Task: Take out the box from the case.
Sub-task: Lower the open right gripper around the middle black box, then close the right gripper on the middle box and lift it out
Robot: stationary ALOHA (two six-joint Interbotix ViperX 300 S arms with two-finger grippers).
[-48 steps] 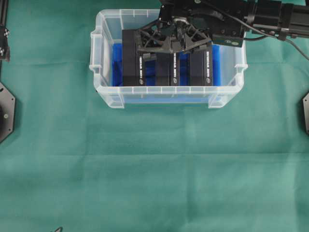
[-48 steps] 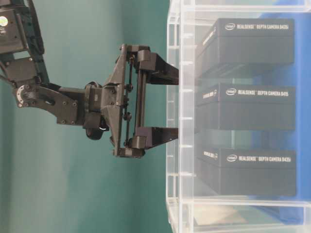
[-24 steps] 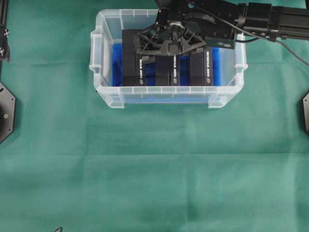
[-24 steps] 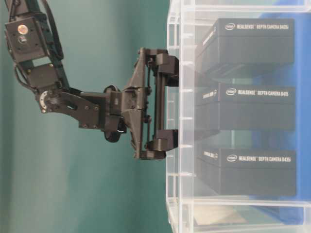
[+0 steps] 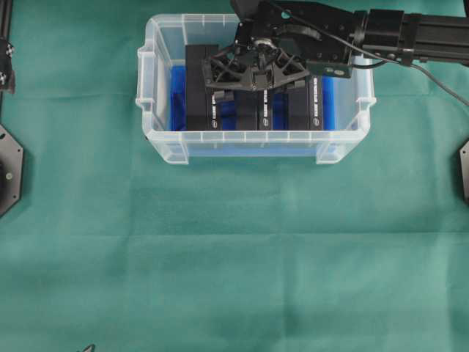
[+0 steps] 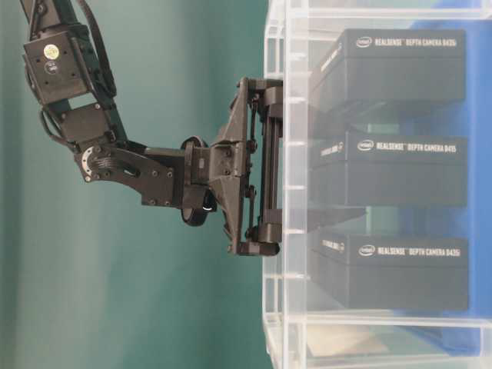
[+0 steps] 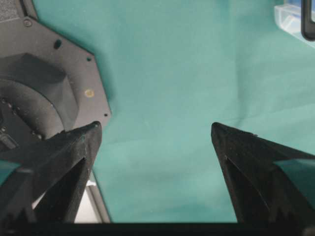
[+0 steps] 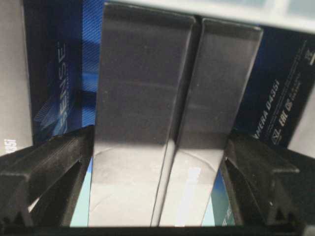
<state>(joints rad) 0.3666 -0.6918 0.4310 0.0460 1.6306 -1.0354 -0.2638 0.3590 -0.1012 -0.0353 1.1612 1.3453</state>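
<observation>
both arms' jaws gape wide, right gripper point(image 5: 255, 94) pointing downward.

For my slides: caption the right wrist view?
Open right gripper straddling the middle box inside the case.

Robotics lab bench, green cloth point(image 5: 234, 264) over table, black arm mounting plates point(image 5: 9, 170) at edges

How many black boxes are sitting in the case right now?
3, side by side in the case: left box, middle box between the right gripper's open jaws, right box.
</observation>
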